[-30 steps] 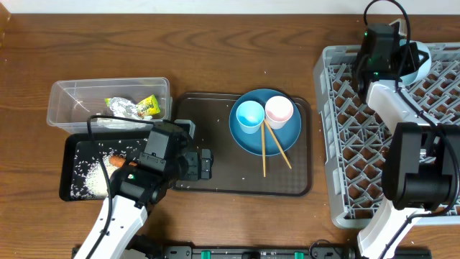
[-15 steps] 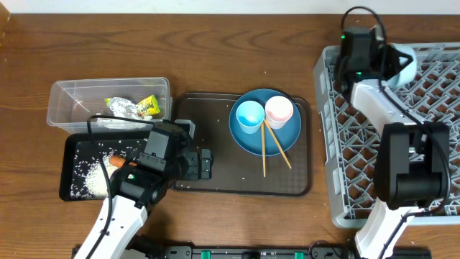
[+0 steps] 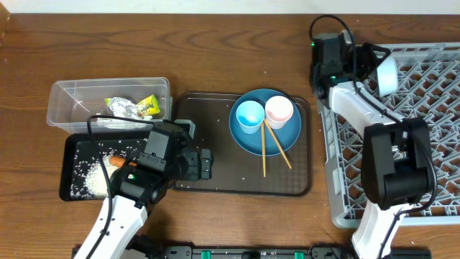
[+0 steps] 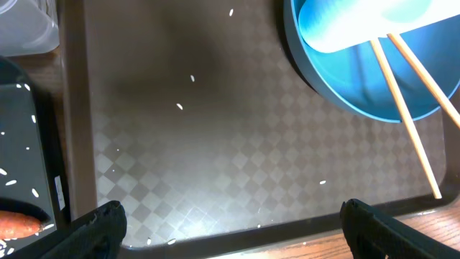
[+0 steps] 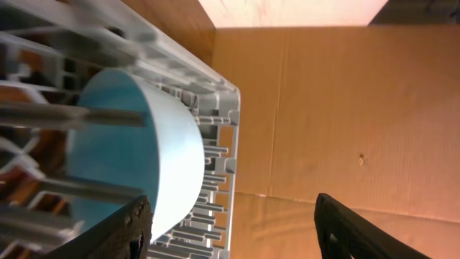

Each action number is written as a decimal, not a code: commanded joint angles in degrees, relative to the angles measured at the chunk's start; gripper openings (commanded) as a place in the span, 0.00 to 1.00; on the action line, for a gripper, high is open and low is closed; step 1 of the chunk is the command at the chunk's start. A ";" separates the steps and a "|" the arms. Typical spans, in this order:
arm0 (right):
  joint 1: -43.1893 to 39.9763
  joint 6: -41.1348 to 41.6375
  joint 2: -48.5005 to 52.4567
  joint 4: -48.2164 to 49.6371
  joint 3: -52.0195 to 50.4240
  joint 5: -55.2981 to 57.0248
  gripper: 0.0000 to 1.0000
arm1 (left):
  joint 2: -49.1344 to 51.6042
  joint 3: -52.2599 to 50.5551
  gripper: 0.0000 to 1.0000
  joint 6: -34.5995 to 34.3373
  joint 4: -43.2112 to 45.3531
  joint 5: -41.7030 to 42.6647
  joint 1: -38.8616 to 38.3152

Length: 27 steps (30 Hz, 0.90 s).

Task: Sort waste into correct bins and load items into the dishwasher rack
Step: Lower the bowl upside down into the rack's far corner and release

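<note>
The light-blue bowl (image 3: pixel 387 74) stands on its side between the tines at the back left of the grey dishwasher rack (image 3: pixel 424 165). My right gripper (image 3: pixel 365 63) is just left of it, jaws open. In the right wrist view the bowl (image 5: pixel 136 158) is beside the left finger, not between the fingers of the gripper (image 5: pixel 233 230). The dark-blue plate (image 3: pixel 267 126) carries a light-blue cup (image 3: pixel 250 115), a pink cup (image 3: pixel 279 110) and chopsticks (image 3: pixel 277 147). My left gripper (image 3: pixel 205 164) hangs open and empty over the brown tray's front left (image 4: pixel 237 230).
The brown serving tray (image 3: pixel 215 144) has loose rice grains (image 4: pixel 180 106) on it. A clear tub (image 3: pixel 72 101) holds the snack wrapper (image 3: pixel 147 106). The black tray (image 3: pixel 72 155) holds rice (image 3: pixel 90 176) and the carrot (image 3: pixel 115 161). Behind the rack stands a cardboard wall (image 5: pixel 345 108).
My right arm has swung left along the rack's back edge and its jaws have opened. The bowl now stands further left in the rack. The left arm has not moved.
</note>
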 commanded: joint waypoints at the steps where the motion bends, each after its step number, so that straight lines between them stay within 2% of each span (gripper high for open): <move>1: 2.69 0.26 0.04 -0.52 -0.09 1.18 0.73 | -0.26 0.31 0.98 0.17 0.04 -0.31 0.09; 8: 5.42 2.27 -5.60 -5.51 -0.09 -2.89 0.75 | -0.26 0.31 0.98 0.15 0.04 -0.31 0.09; 11: 5.09 8.96 -10.69 -12.20 -0.09 -8.35 0.76 | -0.26 0.31 0.98 0.15 0.04 -0.33 0.09; 15: 2.10 20.46 -19.65 -25.05 -0.09 -26.01 0.75 | -0.26 0.31 0.98 0.15 0.04 -0.31 0.09; 19: -5.99 33.07 -26.93 -32.04 -0.09 -44.04 0.60 | -0.26 0.31 0.98 0.17 0.04 -0.31 0.09; 22: -15.32 37.68 -29.38 -34.27 -0.09 -59.89 0.47 | -0.26 0.31 0.98 0.15 0.04 -0.31 0.09; 24: -21.55 40.00 -29.51 -34.49 -0.09 -70.29 0.27 | -0.26 0.31 0.98 0.15 0.04 -0.31 0.09; 25: -24.74 40.83 -29.16 -34.42 -0.09 -75.76 0.05 | -0.26 0.31 0.98 0.15 0.07 -0.31 0.09; 27: -29.40 42.62 -28.22 -34.12 -0.09 -84.48 0.01 | -0.26 0.31 0.98 0.15 0.07 -0.31 0.09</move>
